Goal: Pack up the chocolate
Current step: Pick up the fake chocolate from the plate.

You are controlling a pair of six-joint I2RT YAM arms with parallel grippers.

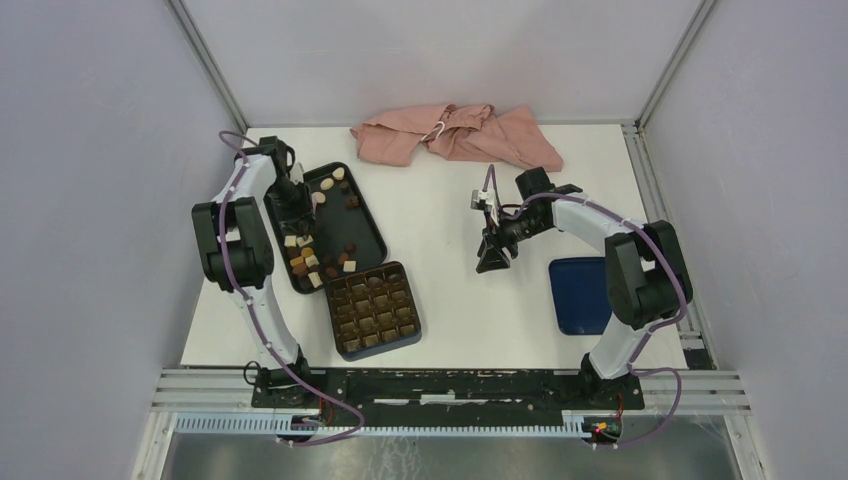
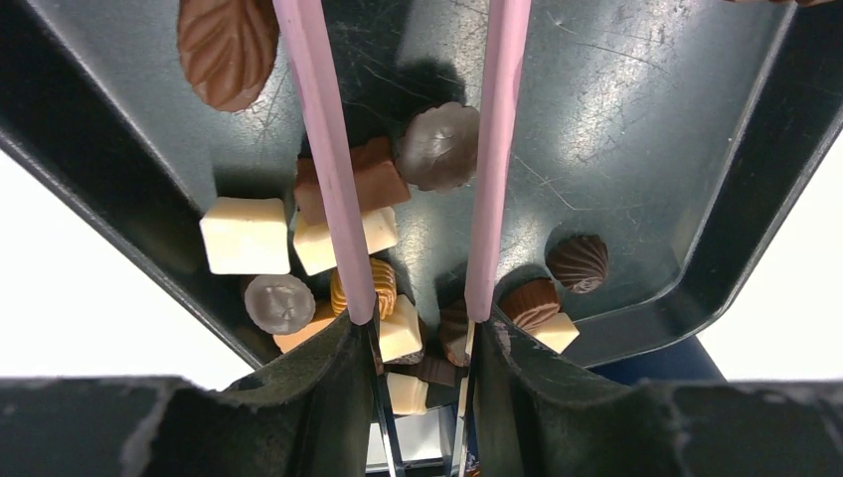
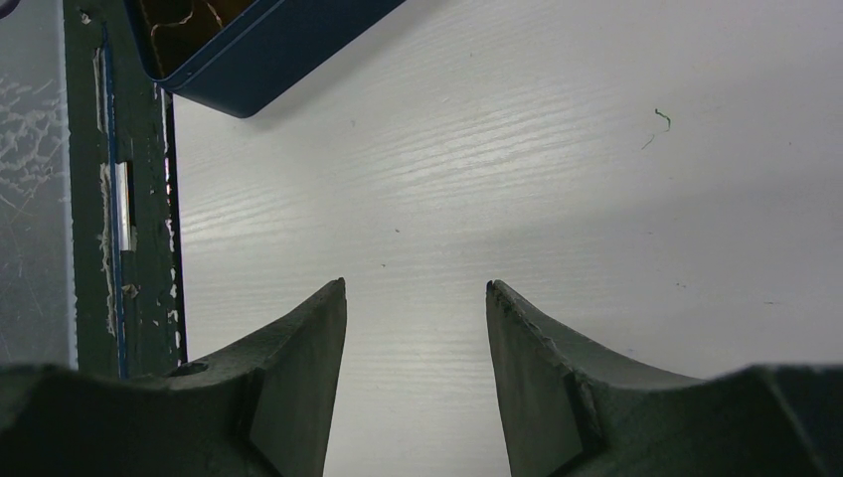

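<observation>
Left gripper (image 2: pixel 418 333) is low in the tray (image 2: pixel 646 119), jaws parted, nothing clamped that I can see. The pink strips (image 2: pixel 497 149) on its fingers run out of frame at the top, so the tips are unchecked. Right gripper (image 3: pixel 416 288) hangs over bare counter (image 3: pixel 596 149), jaws released, empty. Chocolate (image 2: pixel 245 236) is nearly all in the tray as far as I can tell, mostly heaped at the near end. Box (image 1: pixel 380 349) sits just beside that end, and most of its cells look unfilled from above.

Step reads as: pick one piece. Best candidate is the round dark piece (image 2: pixel 437 147) lying between the strips, but it touches a brown square (image 2: pixel 376 187) — risk of dragging two. Centre on it, close slowly, squeeze lightly, lift straight up. Skip the heap. Then release low into one cell — not across a divider.
</observation>
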